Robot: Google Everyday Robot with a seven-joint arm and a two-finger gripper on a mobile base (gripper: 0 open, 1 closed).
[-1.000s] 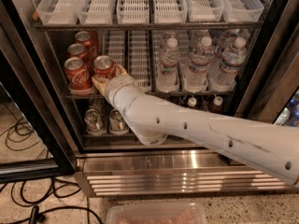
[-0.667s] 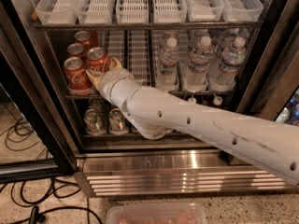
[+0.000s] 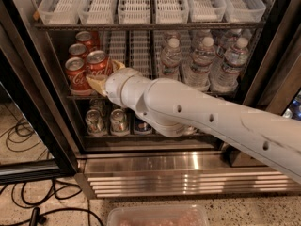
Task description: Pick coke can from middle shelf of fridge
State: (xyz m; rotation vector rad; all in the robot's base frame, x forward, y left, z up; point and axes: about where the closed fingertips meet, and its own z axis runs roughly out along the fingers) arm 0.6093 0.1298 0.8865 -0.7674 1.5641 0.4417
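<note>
Here, gripper (image 3: 104,74) at coke can (image 3: 98,61), shelf (image 3: 76,97) edge

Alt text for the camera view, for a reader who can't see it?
The robot's white arm reaches into the fridge, its gripper closed on a coke can at the left end of the middle shelf. More Coke cans stand beside it, water bottles to the right.

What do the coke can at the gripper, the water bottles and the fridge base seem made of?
The coke can: likely aluminium, glossy red paint, silver top. The water bottles: clear plastic, see-through, white caps. The fridge base: probably stainless steel, ribbed, reflective. The gripper sits at that can's lower right.
</note>
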